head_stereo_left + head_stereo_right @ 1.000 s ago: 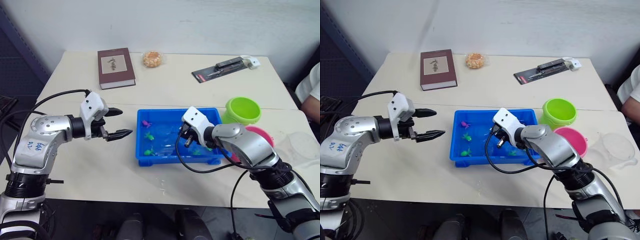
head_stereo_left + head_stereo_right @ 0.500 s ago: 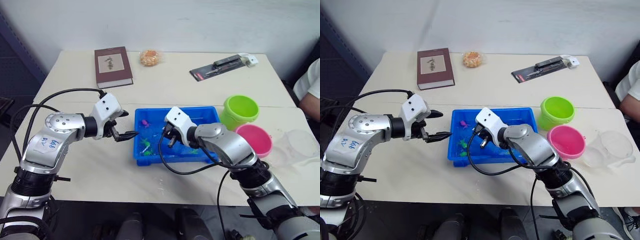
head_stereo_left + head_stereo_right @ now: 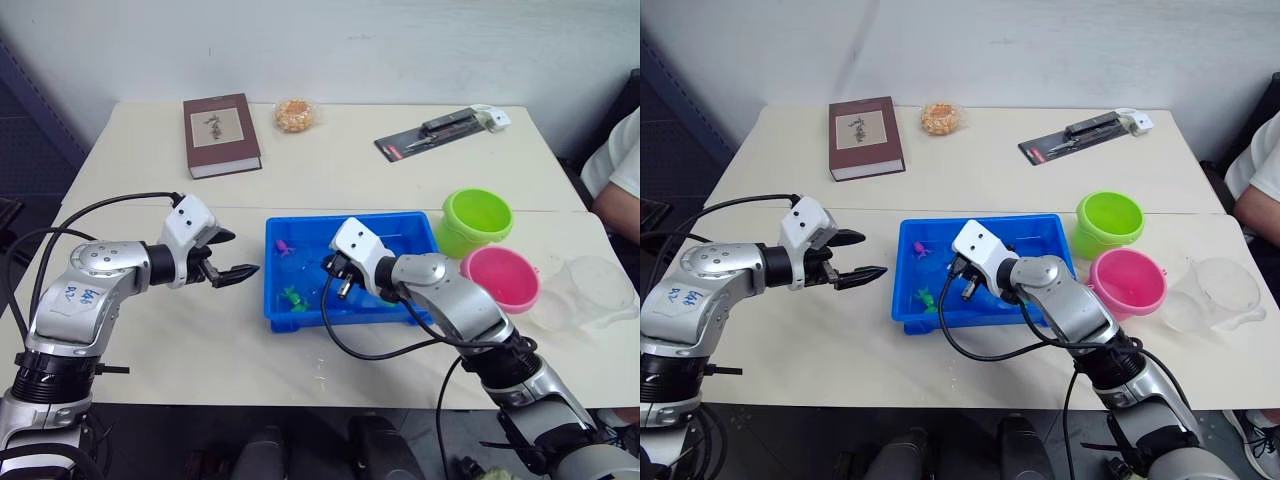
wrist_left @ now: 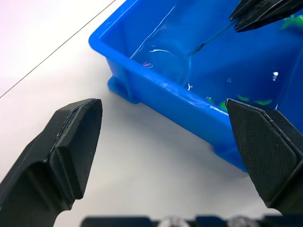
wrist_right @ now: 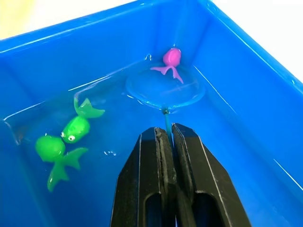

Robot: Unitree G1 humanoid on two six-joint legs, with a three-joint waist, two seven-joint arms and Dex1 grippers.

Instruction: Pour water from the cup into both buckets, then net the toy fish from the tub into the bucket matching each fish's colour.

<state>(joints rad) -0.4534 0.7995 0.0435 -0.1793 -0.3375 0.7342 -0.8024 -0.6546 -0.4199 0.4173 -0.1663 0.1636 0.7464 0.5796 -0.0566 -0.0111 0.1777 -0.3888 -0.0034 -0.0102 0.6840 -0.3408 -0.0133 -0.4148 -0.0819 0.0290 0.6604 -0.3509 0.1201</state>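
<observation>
**Net at the pink fish, deep in the tub corner**

Right wrist view has the right gripper (image 5: 165, 130) pressed together on the thin handle of the net (image 5: 165, 90), whose round hoop lies low in the water of the tub (image 5: 251, 61), just beside a pink fish (image 5: 171, 56) near a corner. Two green fish (image 5: 75, 128) float close together, apart from the hoop. Seen from the head, the tub sits mid-table, with the green bucket (image 3: 478, 218) and the pink bucket (image 3: 502, 280) to its right and the cup (image 3: 598, 290) further right, near the table's edge. The left gripper (image 3: 232, 254) hovers spread and empty by the tub's left wall.

The fish look tiny, light and buoyant, so they will likely drift away from any fast stroke; a slow scoop from beneath against the corner wall seems safest. The handle is thin and could twist between the fingers, so a firm pinch close to the hoop looks wise.
</observation>
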